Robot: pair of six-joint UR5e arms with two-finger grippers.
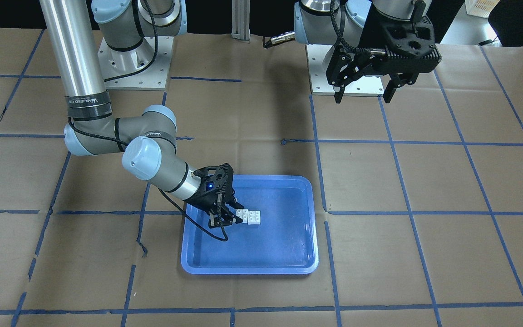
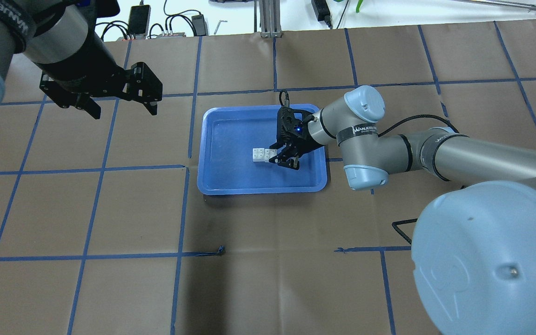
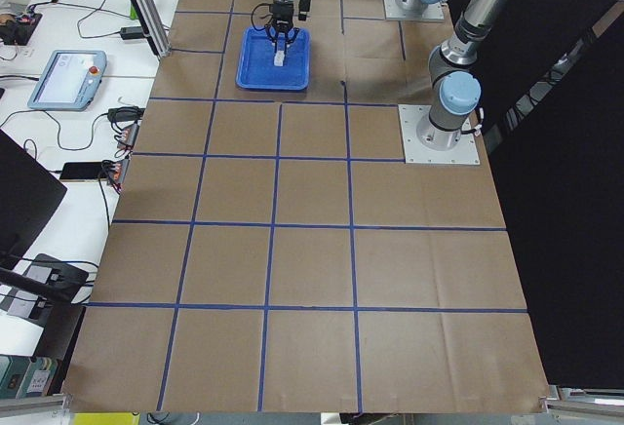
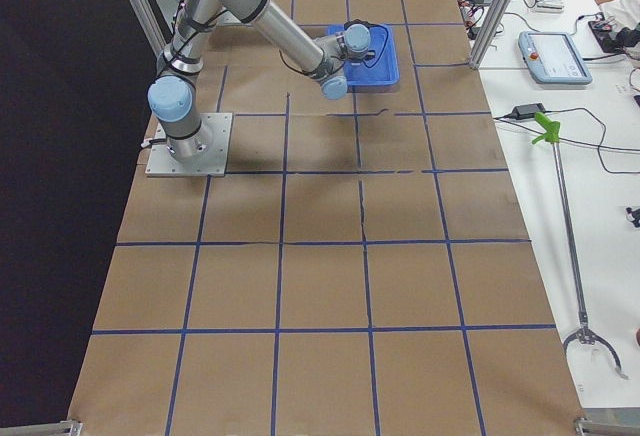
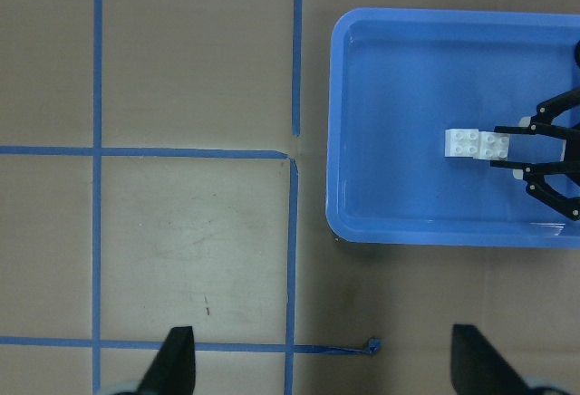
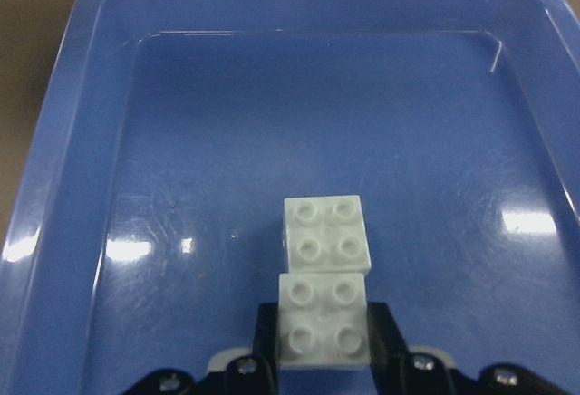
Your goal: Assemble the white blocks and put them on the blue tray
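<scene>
A blue tray sits on a brown paper-covered worktop marked with a blue tape grid. The right arm reaches into the tray from its right side, as seen from overhead, with the right tool low over the tray floor. It is closed narrow on the held white block, one finger pad pressed against each side. The second white block lies just past the fingertips, touching the far end of the held one, so the pair forms a short row with studs up. Both blocks are inside the tray, near its middle in the overhead view. The left tool hangs above the bare worktop, well apart from the tray, its fingers spread wide and holding nothing.
</scene>
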